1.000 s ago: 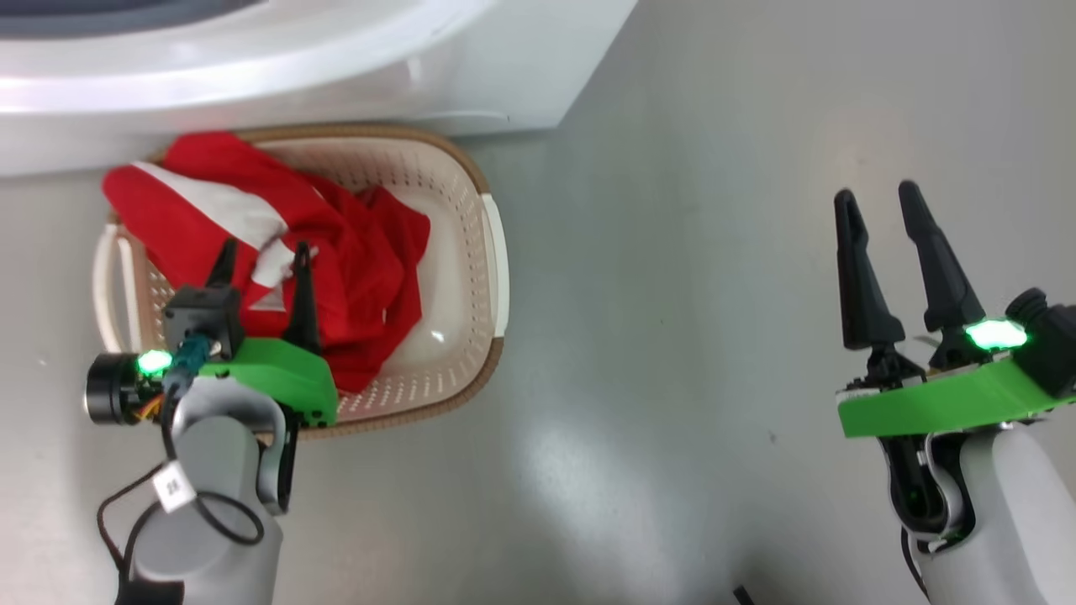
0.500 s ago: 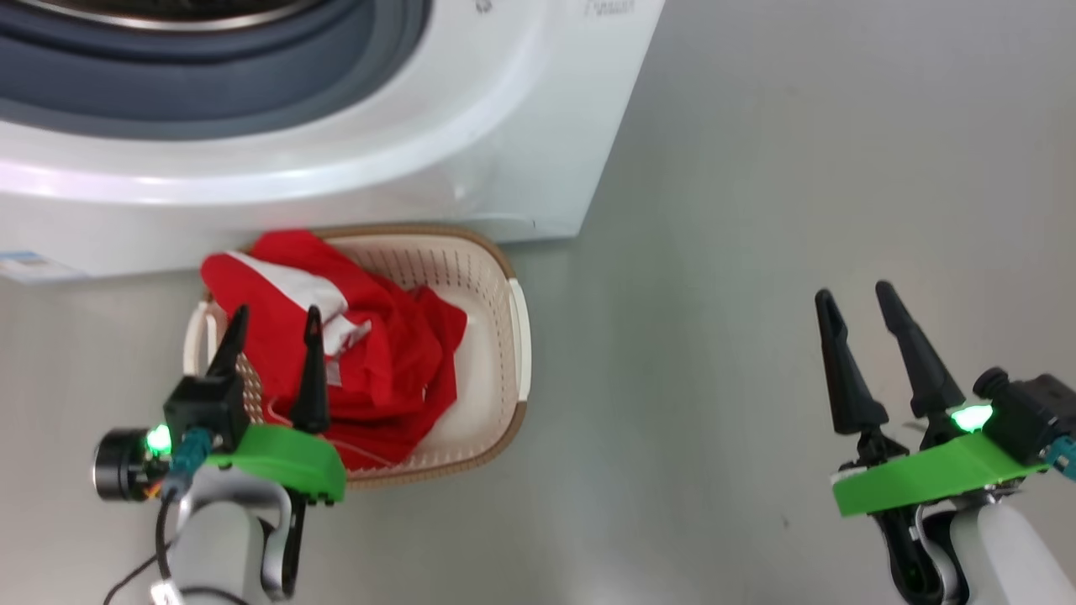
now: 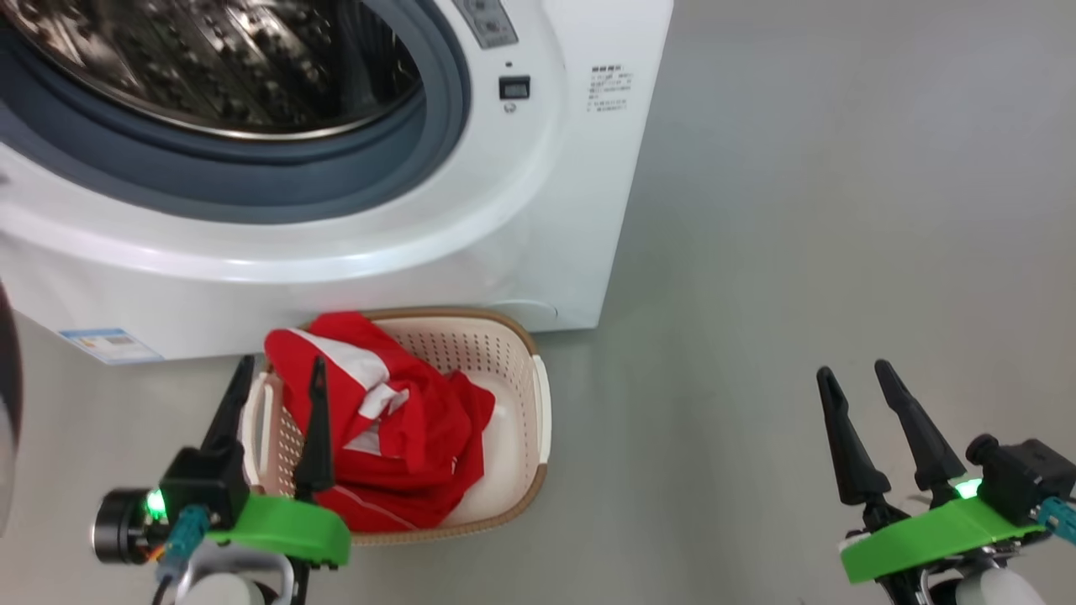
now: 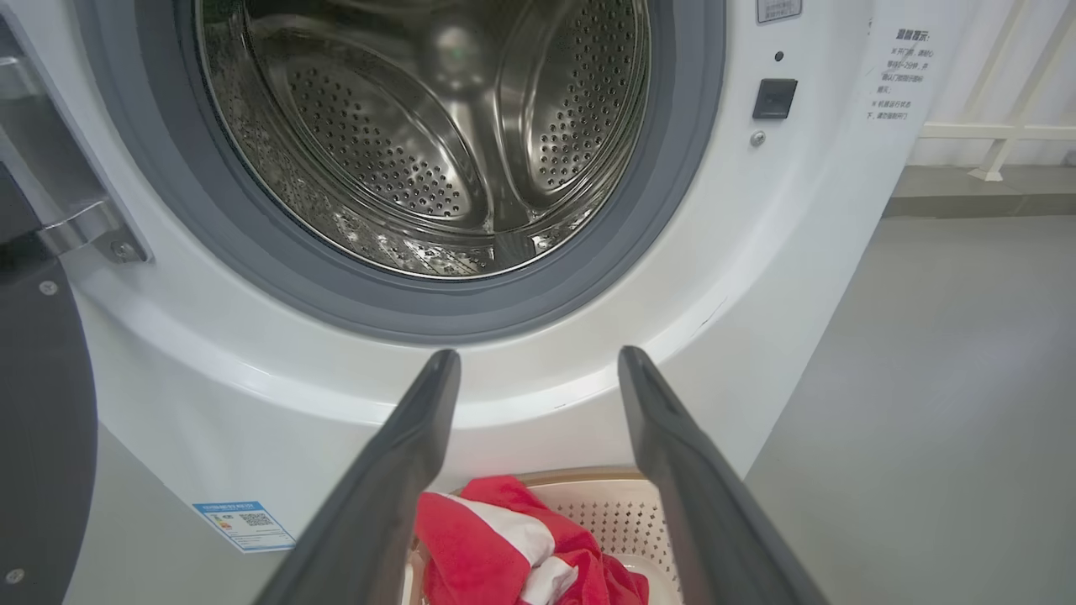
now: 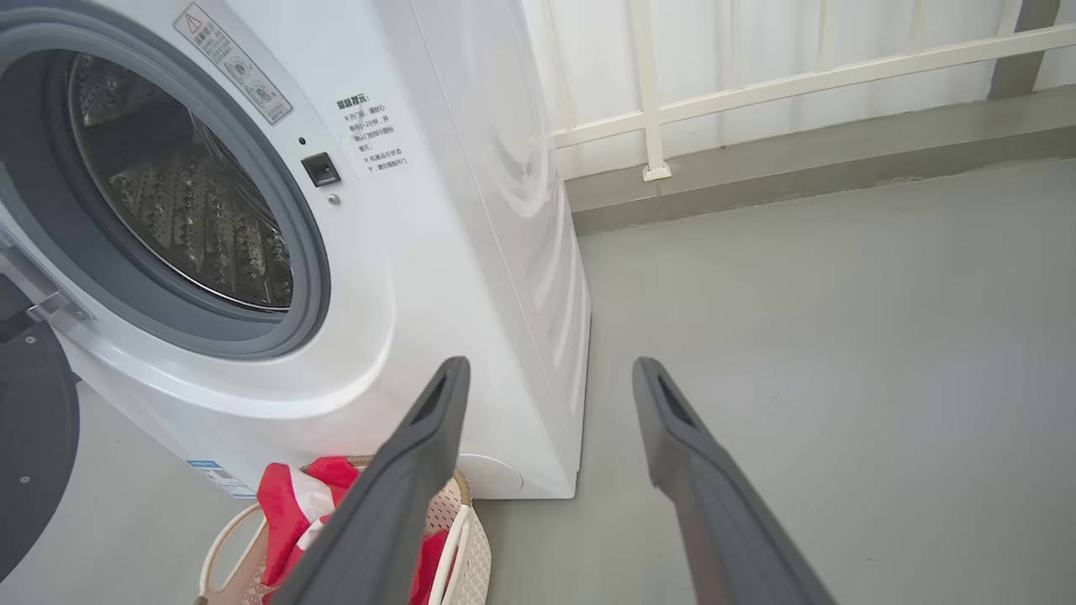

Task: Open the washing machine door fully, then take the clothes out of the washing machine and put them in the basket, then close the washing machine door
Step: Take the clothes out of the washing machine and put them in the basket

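Observation:
The white washing machine stands with its steel drum exposed inside the grey rubber ring; no fabric shows in the drum. The black washing machine door hangs swung open at the far left. On the floor against the machine's front sits the cream basket, with the red and white clothes piled in it. My left gripper is open over the basket's left end, holding nothing. My right gripper is open above bare floor, well to the right.
Grey floor stretches to the right of the machine. A white railing and a low kerb run along the wall behind it. A blue label sits low on the machine's front.
The head view has tilted upward, bringing the drum opening into the picture. My left gripper has drawn back from over the clothes toward the basket's left end. Both grippers stay open.

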Controlling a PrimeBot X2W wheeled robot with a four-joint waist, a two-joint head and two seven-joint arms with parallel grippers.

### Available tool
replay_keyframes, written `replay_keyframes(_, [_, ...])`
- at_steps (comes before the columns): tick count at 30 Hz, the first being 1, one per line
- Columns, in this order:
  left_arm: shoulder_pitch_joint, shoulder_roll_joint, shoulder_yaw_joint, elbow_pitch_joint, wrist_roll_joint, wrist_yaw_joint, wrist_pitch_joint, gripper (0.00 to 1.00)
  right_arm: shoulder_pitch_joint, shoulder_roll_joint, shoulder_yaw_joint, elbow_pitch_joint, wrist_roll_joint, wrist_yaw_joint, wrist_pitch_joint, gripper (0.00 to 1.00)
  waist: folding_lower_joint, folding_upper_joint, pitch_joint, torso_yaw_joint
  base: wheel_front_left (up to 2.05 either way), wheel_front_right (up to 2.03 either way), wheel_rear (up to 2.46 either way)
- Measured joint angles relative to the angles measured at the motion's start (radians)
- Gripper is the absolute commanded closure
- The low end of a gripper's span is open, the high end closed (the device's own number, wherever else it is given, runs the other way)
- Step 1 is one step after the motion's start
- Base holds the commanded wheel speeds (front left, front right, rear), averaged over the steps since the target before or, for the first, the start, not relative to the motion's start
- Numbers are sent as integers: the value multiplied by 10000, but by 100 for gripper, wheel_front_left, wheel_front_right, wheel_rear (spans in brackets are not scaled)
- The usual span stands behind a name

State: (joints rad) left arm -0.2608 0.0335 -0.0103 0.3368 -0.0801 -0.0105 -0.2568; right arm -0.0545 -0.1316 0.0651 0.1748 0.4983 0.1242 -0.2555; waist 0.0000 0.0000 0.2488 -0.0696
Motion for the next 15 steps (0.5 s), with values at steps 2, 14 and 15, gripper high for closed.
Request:
replay_keyframes(2, [253,0,-25,-236,13,10,0,0,152,-52,-25,0,0,0,2,0,0,0,-194,44,0,0,0])
replay_keyframes(14, [1737,21,-128,-1471,84,311,0,0,888,-134,-263,-15,-71,0,2,0,0,0,-896,191,0,0,0])
replay_keyframes(15, [1914,27,-119,-1544,84,370,0,0,975,-130,-272,-12,-71,0,2,0,0,0,-953,196,0,0,0])
